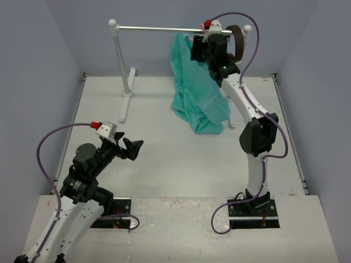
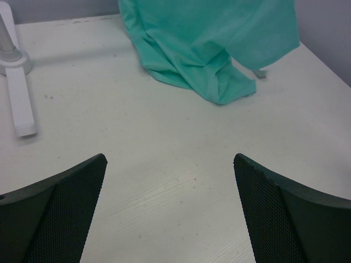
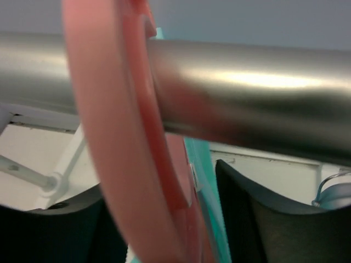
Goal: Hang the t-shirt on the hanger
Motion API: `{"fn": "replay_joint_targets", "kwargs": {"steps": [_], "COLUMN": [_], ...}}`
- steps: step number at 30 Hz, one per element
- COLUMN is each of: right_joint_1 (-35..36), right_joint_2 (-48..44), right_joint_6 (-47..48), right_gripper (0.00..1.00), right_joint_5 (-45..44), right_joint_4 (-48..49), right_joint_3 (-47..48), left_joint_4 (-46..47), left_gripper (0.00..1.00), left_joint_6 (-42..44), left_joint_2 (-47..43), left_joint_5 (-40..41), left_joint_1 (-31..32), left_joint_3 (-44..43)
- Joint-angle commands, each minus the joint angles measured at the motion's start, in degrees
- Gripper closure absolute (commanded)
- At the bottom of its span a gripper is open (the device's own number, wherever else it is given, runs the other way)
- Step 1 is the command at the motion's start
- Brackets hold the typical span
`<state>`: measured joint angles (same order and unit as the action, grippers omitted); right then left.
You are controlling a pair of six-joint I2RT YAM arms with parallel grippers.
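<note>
The teal t-shirt hangs from the pink hanger, and its lower end lies bunched on the table. The hanger's hook curves over the metal rail. My right gripper is up at the rail, its jaws apart on either side of the hook's stem. A gap shows between the right finger and a strip of t-shirt. My left gripper hovers well above the table at the near left, wide open and holding nothing. In its wrist view the t-shirt lies ahead.
The rail spans a white rack whose left post stands on a long foot. Brown headphones hang on the rail just right of my right gripper. Grey walls close in the table on three sides.
</note>
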<state>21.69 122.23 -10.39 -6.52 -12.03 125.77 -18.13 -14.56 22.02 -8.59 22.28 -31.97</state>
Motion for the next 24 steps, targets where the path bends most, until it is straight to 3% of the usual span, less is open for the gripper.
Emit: {"fn": "replay_joint_targets", "kwargs": {"steps": [1,2,4,5,11,17,24], "right_joint_1": [1.4,1.6,1.8,1.8,1.8,2.0,3.5], "right_joint_2": [-9.4,-10.6,-14.5,-16.1,-23.6,-35.9,-62.8], "right_joint_6": [-4.5,-5.3,-6.5,-7.1,-7.0,-5.5,-3.7], "right_gripper": [0.32,0.27,0.03,0.01,0.01,0.01,0.01], "right_joint_5": [-0.1,0.0,0.2,0.1,0.2,-1.6,-10.9], "right_joint_4": [2.2,2.5,2.8,2.6,0.0,-4.4,-11.6], "right_joint_3": [-3.1,-4.4,-8.2,-9.5,-14.3,-23.7,-51.9], "left_joint_4": [0.5,0.3,0.2,0.1,-0.4,-3.2,-7.0], "left_gripper": [0.00,0.00,0.00,0.00,0.00,0.00,0.00], "left_joint_6": [-1.1,-1.1,-1.3,-1.3,-1.9,-6.8,-6.6], "left_joint_2": [-0.2,-0.1,0.2,0.5,2.5,4.5,4.2], "left_joint_5": [2.5,2.9,3.6,3.8,6.7,23.1,38.3], "left_joint_1": [0.3,0.3,0.3,0.2,0.0,-3.4,-7.7], "left_joint_3": [0.0,-0.1,-0.1,-0.1,-0.6,-2.5,-4.3]}}
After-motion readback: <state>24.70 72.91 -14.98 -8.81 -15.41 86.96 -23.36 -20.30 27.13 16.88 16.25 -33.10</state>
